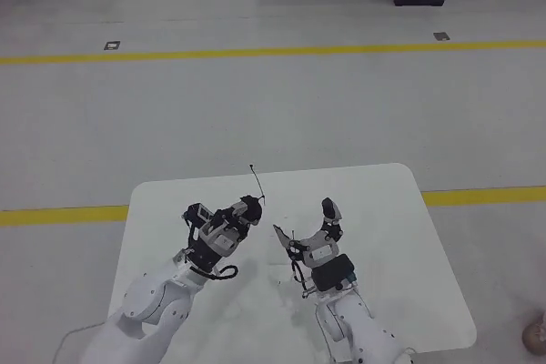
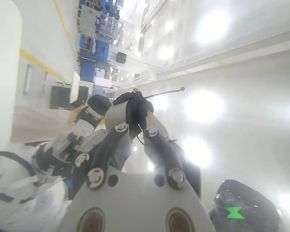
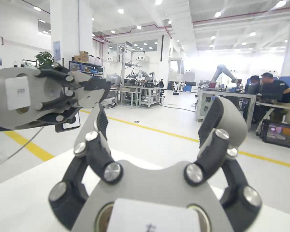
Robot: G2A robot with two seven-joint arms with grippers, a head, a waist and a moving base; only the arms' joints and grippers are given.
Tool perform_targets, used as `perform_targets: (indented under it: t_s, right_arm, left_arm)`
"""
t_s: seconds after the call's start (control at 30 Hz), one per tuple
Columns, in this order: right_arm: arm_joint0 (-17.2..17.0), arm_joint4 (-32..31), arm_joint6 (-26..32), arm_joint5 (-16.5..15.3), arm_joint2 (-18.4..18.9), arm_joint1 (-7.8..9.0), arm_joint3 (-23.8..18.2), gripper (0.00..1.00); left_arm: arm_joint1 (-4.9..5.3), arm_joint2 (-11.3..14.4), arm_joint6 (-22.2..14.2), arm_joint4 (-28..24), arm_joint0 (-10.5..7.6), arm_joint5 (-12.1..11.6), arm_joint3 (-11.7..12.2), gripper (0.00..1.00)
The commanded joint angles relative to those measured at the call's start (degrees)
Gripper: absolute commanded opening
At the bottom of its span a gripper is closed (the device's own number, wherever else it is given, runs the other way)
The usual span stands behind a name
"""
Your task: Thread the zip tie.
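Zip tie [image 1: 256,180]: a thin black strap pinched in the left hand [image 1: 243,213], just left of centre in the top view, above the white counter [image 1: 382,196]. That hand's fingers are together, clamped on the strap near one end. The free length sticks out past the fingertips and runs toward the top of the frame, leaning slightly left, and ends about level with the counter's far edge.

In the left wrist view a small knob shows at that free end. It is likely the locking head, though too small to be sure. A short strand also trails back between the fingers.

The right hand [image 1: 305,227] sits just right of the left hand and a little lower in the frame. Its fingers are spread wide apart with nothing held. The two hands are near but not touching, and both appear raised off the counter.

The strap's long axis points up the frame, away from the right hand's opening rather than across it. I judge that threading needs the free end bent round or carried toward the right hand, the one free to take it. The main obstacle looks to be the left hand's own fingers, close around the strap. A yellow floor line [image 1: 255,53] crosses the floor beyond.
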Motion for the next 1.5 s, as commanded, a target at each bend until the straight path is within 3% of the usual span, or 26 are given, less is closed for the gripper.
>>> perform_targets:
  t_s: [0.0, 0.23, 0.53, 0.63, 0.87, 1.47]
  right_arm:
    - [0.1, 0.1, -0.1, 0.2, 0.0, 0.03, 0.1, 1.00]
    - [1.6, 0.1, 0.0, -0.6, -0.8, -0.03, 0.0, 1.00]
    - [7.3, 0.1, -0.2, 1.3, -3.9, -0.09, 3.7, 1.00]
    - [7.8, 0.1, -0.3, 1.9, -4.4, 0.01, 4.1, 1.00]
    - [8.7, 0.1, 0.2, 1.1, -5.5, -0.01, 4.4, 0.50]
    - [10.9, 0.4, 1.7, -0.5, -8.2, -1.13, 6.5, 0.39]
  left_arm:
    - [0.01, 0.0, -0.1, 0.3, -0.08, 0.0, 0.0, 0.00]
    - [-0.22, 0.3, 0.4, -1.8, -0.09, -0.1, 0.8, 0.00]
    - [-1.16, 0.3, -1.1, -18.0, 0.49, 1.4, 1.2, 0.00]
    - [-1.21, -0.2, -1.7, -19.1, 0.65, 1.8, 1.4, 0.00]
    - [-1.42, -0.5, -2.4, -19.8, 0.82, 2.1, 1.8, 0.00]
    - [-1.96, 0.0, -4.4, -18.1, 1.02, 1.6, 2.6, 0.00]
